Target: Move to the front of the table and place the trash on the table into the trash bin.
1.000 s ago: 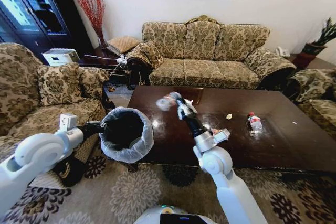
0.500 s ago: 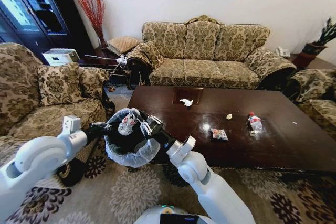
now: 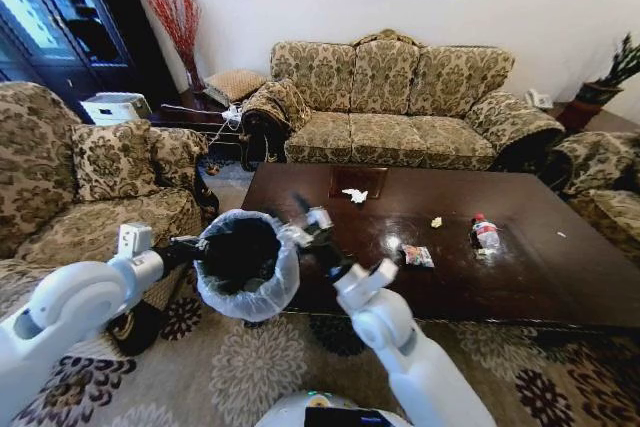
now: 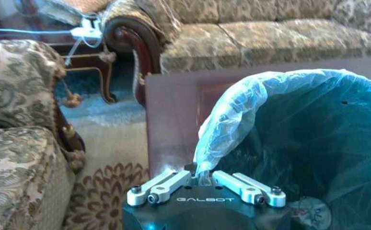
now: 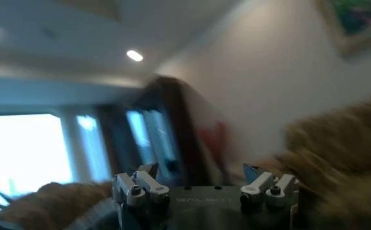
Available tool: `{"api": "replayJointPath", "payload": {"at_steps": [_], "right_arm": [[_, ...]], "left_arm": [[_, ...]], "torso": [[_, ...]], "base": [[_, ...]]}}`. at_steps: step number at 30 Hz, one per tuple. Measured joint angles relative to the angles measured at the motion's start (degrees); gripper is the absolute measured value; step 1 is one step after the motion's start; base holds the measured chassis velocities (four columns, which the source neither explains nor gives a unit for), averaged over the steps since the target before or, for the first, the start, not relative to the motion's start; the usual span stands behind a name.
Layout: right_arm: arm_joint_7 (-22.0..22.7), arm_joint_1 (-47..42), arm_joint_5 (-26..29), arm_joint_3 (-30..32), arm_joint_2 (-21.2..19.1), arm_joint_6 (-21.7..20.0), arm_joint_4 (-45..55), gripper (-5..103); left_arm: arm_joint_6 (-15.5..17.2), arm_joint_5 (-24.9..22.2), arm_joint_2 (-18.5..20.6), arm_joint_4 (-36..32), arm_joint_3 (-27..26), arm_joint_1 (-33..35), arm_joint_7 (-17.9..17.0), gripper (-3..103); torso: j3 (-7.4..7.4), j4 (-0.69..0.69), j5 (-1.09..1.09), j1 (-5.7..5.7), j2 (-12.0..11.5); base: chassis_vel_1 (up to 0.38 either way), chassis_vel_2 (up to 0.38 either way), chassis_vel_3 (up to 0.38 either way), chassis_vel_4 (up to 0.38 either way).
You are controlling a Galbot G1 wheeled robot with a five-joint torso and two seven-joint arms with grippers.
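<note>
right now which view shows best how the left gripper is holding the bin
The left wrist view: the left gripper is shut on the bag-lined rim of the trash bin. The head view shows that grip small and side-on; the right wrist view faces the wall and windows.

The left arm reaches forward from the lower left, its tool [image 4: 202,179] pinched closed on the bin's [image 4: 313,143] bag rim. The right arm bends up from the centre, forearm angled up and leftward, its tool [image 3: 303,217] spread wide and holding nothing.
</note>
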Motion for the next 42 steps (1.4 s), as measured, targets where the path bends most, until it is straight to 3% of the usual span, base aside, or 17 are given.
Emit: {"api": "replayJointPath", "payload": {"at_steps": [4,5,9,15,27,31,36,37,39,40,41,42], "right_arm": [[3.2,-4.3,-0.9,3.9,0.2,-0.4,-3.1,97],[6.1,-5.3,-1.2,6.2,1.2,-0.9,-5.8,99],[9.3,-4.3,-1.2,9.4,2.3,-2.4,-10.3,100],[10.3,-0.8,0.0,13.1,2.7,-2.7,-18.9,100],[12.3,9.6,-4.4,13.3,5.3,0.5,-36.6,100],[13.2,12.2,-4.8,11.5,5.3,0.5,-40.0,100],[13.7,12.9,-5.7,11.2,5.5,-0.2,-41.5,101],[14.1,12.9,-5.9,11.2,5.5,-0.6,-41.6,91],[14.4,12.8,-6.1,11.2,5.5,-1.1,-41.6,91],[14.7,12.5,-6.7,11.6,5.3,-1.7,-41.5,80],[14.7,12.4,-6.9,11.7,5.3,-1.8,-41.5,80],[14.9,11.9,-7.1,12.0,5.3,-2.0,-41.1,69]], "left_arm": [[-0.2,0.1,-0.6,-0.1,0.0,-0.2,0.1,0],[-0.2,0.4,-1.2,-0.5,0.0,-0.1,0.1,0],[-0.2,0.9,-2.0,-1.1,0.1,0.1,0.2,0],[-0.3,1.1,-3.0,-2.5,0.2,0.3,0.5,0],[-0.4,1.8,-4.1,-3.4,0.9,0.7,1.0,0],[-0.4,1.9,-4.0,-3.4,1.0,0.7,1.0,0],[-0.4,1.9,-3.8,-3.2,1.1,0.6,1.0,0],[-0.5,1.9,-3.8,-3.1,1.1,0.6,1.0,0],[-0.5,2.0,-3.8,-3.0,1.2,0.6,1.1,0],[-0.5,2.2,-3.8,-2.8,1.4,0.6,1.3,0],[-0.6,2.3,-3.8,-2.8,1.5,0.6,1.4,0],[-0.6,2.5,-3.8,-2.6,1.7,0.6,1.6,0]], "torso": [[0.00,-0.03,0.03,0.00,0.0],[0.00,-0.02,0.03,0.00,0.0],[0.00,0.00,0.01,0.00,0.0],[0.00,0.01,0.01,0.00,0.0],[0.01,-0.03,0.04,0.01,0.0],[0.01,-0.01,-0.05,0.01,0.0],[0.00,0.04,0.01,0.00,0.0],[0.00,0.04,-0.01,-0.01,0.0],[-0.01,0.02,-0.01,-0.01,0.0],[0.00,0.01,0.01,-0.01,0.0],[0.00,0.01,0.02,0.00,0.0],[0.00,-0.01,0.03,0.00,0.0]], "base": [[0.000,0.000,0.000,0.000],[0.000,0.000,0.000,0.000],[-0.005,-0.010,0.013,0.005],[-0.081,-0.088,0.098,0.095],[-0.153,-0.155,0.144,0.142],[-0.015,-0.019,0.015,0.003],[0.062,0.034,-0.019,0.002],[0.000,0.000,0.000,0.000],[0.000,0.000,0.000,0.000],[0.000,0.000,0.000,0.000],[0.000,0.000,0.000,0.000],[0.000,0.000,0.000,0.000]]}}
